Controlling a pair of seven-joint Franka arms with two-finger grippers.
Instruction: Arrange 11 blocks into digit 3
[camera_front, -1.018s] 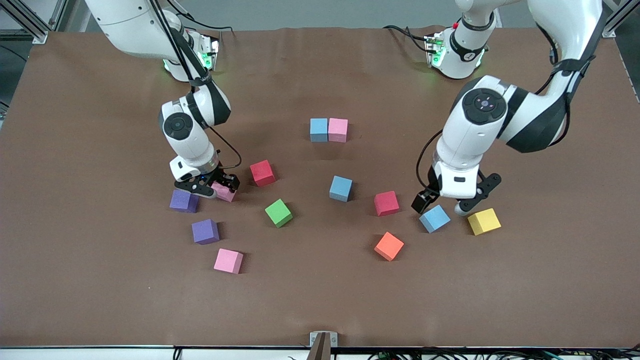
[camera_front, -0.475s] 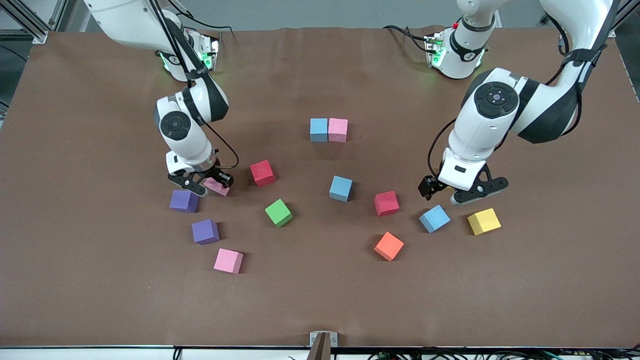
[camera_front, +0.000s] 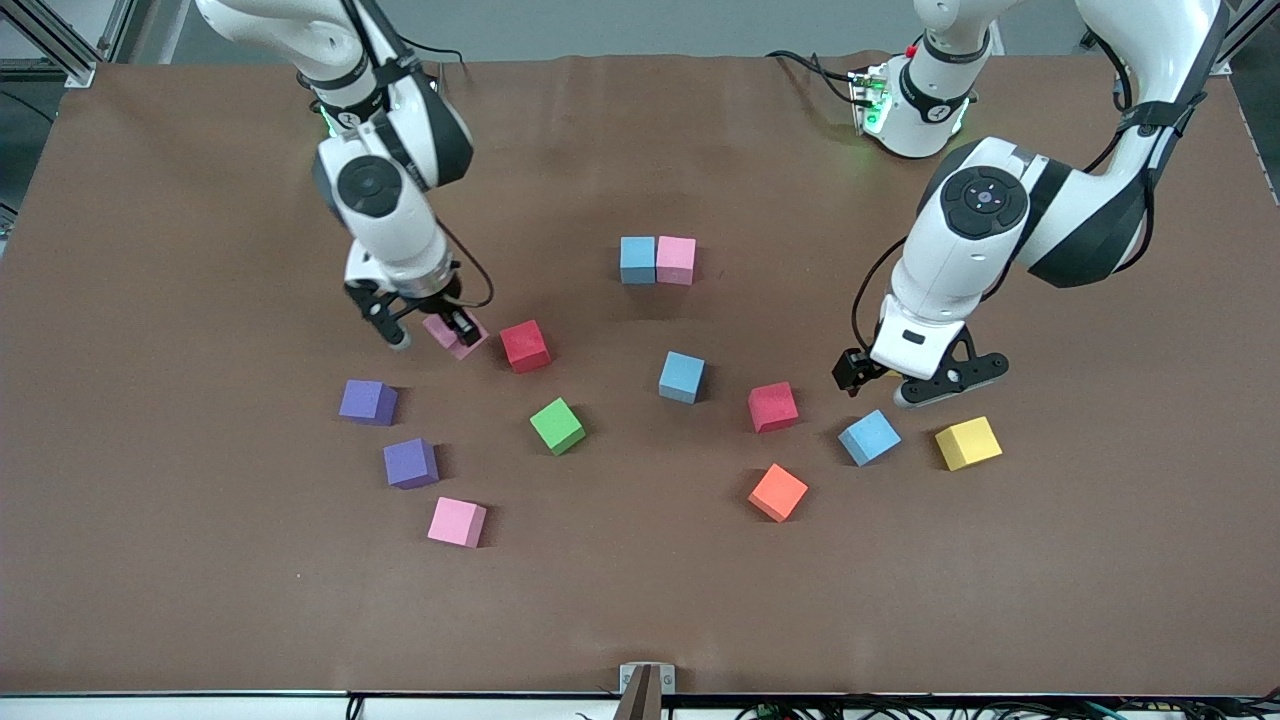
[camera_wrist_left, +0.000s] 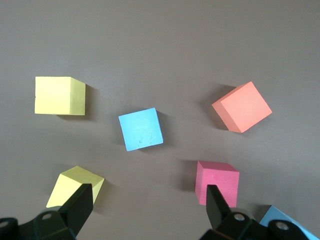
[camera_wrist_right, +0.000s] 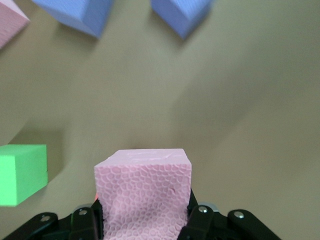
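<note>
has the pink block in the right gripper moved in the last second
Yes. The right gripper, shut on the pink block, has carried it up off the table, away from the purple block and toward the red block.

There are fourteen blocks in all, and most of them sit on the brown counter (camera_front: 200, 600).

Three are light blue blocks (camera_front: 637, 260) (camera_front: 682, 377) (camera_front: 869, 437). Three are pink blocks (camera_front: 676, 260) (camera_front: 455, 335) (camera_front: 457, 522). Two are red blocks (camera_front: 525, 346) (camera_front: 773, 407). Two are purple blocks (camera_front: 367, 402) (camera_front: 411, 463). There is one green block (camera_front: 557, 425) and one orange block (camera_front: 778, 492).

The left wrist view shows two yellow blocks (camera_wrist_left: 60, 95) (camera_wrist_left: 75, 185).

Two white robot arms (camera_front: 385, 200) (camera_front: 975, 230) reach over the counter.
</note>
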